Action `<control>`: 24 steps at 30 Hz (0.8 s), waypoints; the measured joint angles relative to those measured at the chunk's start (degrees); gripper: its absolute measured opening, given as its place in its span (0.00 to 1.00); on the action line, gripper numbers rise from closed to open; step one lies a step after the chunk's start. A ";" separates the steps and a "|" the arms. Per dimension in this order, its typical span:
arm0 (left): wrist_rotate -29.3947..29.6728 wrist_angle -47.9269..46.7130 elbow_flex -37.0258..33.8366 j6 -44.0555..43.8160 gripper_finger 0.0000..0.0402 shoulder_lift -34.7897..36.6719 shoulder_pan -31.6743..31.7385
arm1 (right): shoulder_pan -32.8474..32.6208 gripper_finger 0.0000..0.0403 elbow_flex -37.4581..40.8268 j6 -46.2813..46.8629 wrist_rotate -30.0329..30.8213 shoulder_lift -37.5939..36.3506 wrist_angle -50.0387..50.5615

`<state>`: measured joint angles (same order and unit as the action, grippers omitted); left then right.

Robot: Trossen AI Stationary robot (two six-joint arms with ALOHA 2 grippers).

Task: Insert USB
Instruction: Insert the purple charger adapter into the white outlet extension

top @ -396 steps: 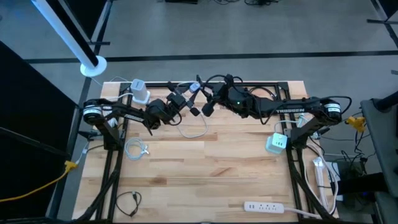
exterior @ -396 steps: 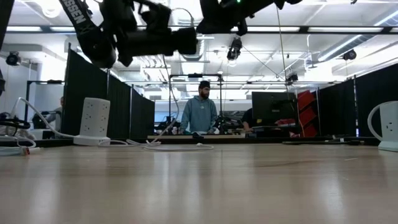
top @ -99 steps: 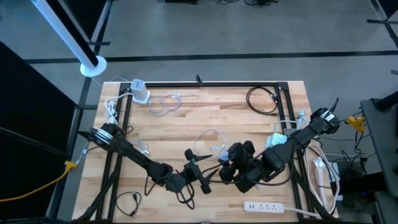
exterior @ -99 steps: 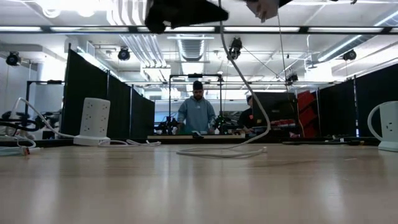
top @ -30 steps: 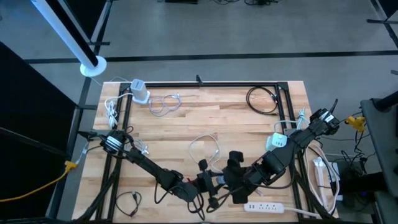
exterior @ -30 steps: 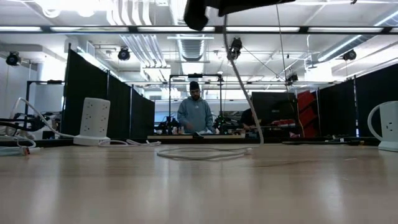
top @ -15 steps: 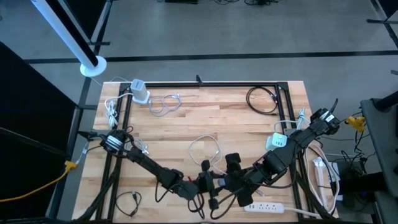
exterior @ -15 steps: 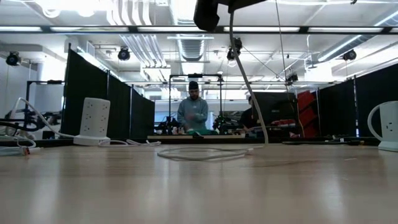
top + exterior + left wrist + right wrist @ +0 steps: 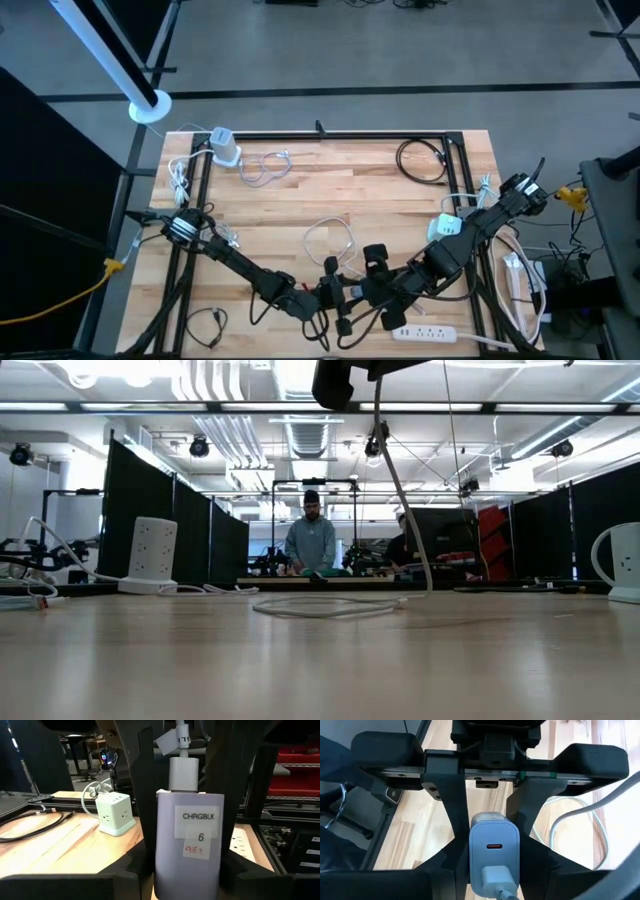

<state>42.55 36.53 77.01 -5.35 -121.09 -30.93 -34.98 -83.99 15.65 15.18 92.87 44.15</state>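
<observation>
Both arms meet low in the high view, centre bottom of the frame, above the wooden table (image 9: 400,210).

The left claw (image 9: 186,865) is clamped on a pale charger block (image 9: 187,840) labelled "CHRGBLK 6", held upright between its dark fingers (image 9: 145,810). A white USB plug (image 9: 183,774) is seated in the block's end, its white cable (image 9: 330,235) running off to a loop lying on the table just above the claws in the high view.

The right claw (image 9: 494,885) faces the block end-on; its fingers close around the block's sides, with the plug below a second, unoccupied port (image 9: 493,846).

A white power strip (image 9: 430,331) lies at the lower right of the high view, a green-white cube outlet (image 9: 446,228) at right
</observation>
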 joint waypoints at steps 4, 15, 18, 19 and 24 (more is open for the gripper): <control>0.05 -2.22 0.11 -0.91 0.35 0.05 0.02 | -0.54 0.28 -0.19 3.12 -0.12 -0.97 3.13; 0.70 -11.09 -0.01 -7.74 0.73 0.03 -0.53 | -3.50 0.28 -1.49 13.98 -2.33 -4.12 14.13; 0.78 -13.16 -0.02 -9.89 0.77 0.03 -0.66 | -5.45 0.28 -1.81 19.50 -5.13 -4.38 16.80; 0.76 -14.22 0.00 -10.87 0.77 0.04 -0.70 | -6.50 0.28 -1.81 22.18 -6.25 -4.38 17.34; 0.44 -20.04 -0.02 -14.50 0.78 0.01 -0.80 | -12.67 0.28 -1.81 37.76 -8.20 -4.37 18.35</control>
<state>42.98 16.50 76.99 -19.85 -121.08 -31.73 -47.65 -85.80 53.41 6.98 88.49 62.50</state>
